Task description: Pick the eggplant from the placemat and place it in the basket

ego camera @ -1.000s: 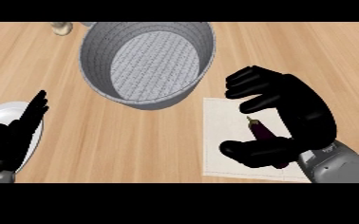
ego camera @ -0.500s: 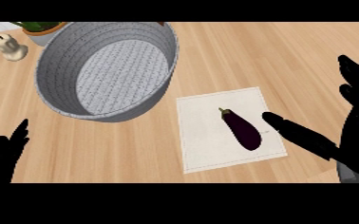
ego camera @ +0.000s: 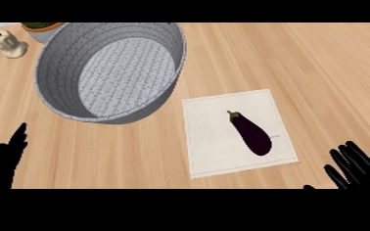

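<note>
Light wood worktop [ego camera: 289, 58], grain running away from the camera. Grey woven basket [ego camera: 51, 68] at upper left, standing upright, its inside seen from above, nothing in it. White placemat [ego camera: 209, 151] lies flat just right of and below the basket, near it but not touching. Dark purple eggplant [ego camera: 251, 133] lies on the placemat, right of its centre, green stem end pointing up-left, untouched. Right hand [ego camera: 350, 167] at lower right corner, fingers straight and spread, pointing up, apart from the placemat's corner, holding nothing. Left hand [ego camera: 13, 152] at lower left edge, only a sliver of straight fingers showing, open, holding nothing. Small beige object [ego camera: 10, 44] and green-topped pot [ego camera: 42, 28] at top left behind the basket, partly cut off.
</note>
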